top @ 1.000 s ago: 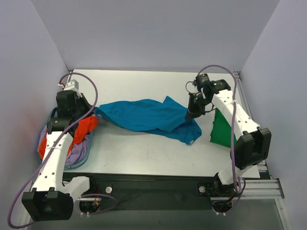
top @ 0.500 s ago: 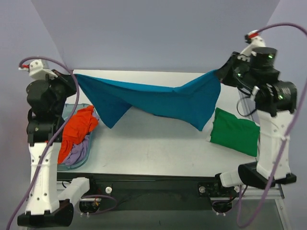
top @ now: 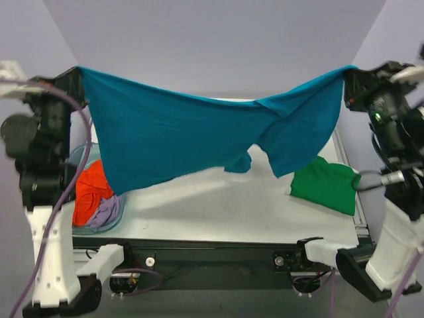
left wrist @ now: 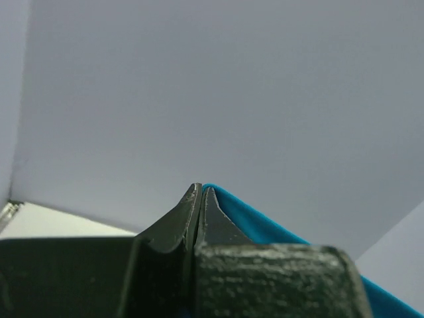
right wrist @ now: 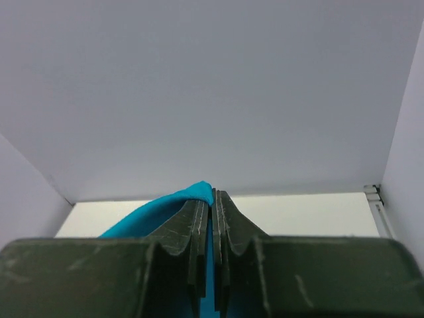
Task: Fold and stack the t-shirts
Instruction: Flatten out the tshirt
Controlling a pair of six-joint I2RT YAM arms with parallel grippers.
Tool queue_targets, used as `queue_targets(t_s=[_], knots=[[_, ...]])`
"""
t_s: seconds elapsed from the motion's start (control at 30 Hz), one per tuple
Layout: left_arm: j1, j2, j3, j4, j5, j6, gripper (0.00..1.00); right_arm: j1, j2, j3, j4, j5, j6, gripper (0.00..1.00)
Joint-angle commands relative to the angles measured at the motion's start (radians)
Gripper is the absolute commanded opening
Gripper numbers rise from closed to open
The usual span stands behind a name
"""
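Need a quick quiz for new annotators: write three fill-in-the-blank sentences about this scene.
1. The left fingers and the right fingers are both ___ on the teal t-shirt, which hangs stretched above the table.
2. The folded t-shirt lying on the table's right side is ___.
3. The orange t-shirt and the lavender t-shirt lie in a light blue ___.
Missing words: shut; green; basket.

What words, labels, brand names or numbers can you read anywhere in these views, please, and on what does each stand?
There are none to read. The large teal-blue cloth t-shirt, the folded bright green cloth t-shirt, the crumpled orange cloth t-shirt and the lavender cloth t-shirt are all plain, and no view shows any legible print.
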Motion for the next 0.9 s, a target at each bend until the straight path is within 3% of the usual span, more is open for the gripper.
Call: queue_targets(t_s=[0.0,0.13,0.37,0.57,0.87], knots=[[-0.004,0.243,0.027,-0.023,0.189,-0.059,0.0,-0.016,0.19,-0.049,0.073,0.032,-0.055,0.0],[-0.05,0.424,0.087,0.005,0.243,-0.036,0.0,-0.05,0.35,-0.037,0.092,0.012,-0.049,0.0],[-0.085,0.546,0.213,0.028,0.269,-0.031,0.0,-0.084,0.489,0.086,0.092,-0.023,-0.011,0.0],[-0.098,0.459,0.167,0.09,0.226,-0.016,0.0,-0.082,0.44,0.089,0.111,-0.035,0.007,0.0],[-0.11,0.17,-0.074,0.29,0.148,-0.031,0.0,-0.079,0.163,-0.107,0.289,-0.038,-0.015,0.0]])
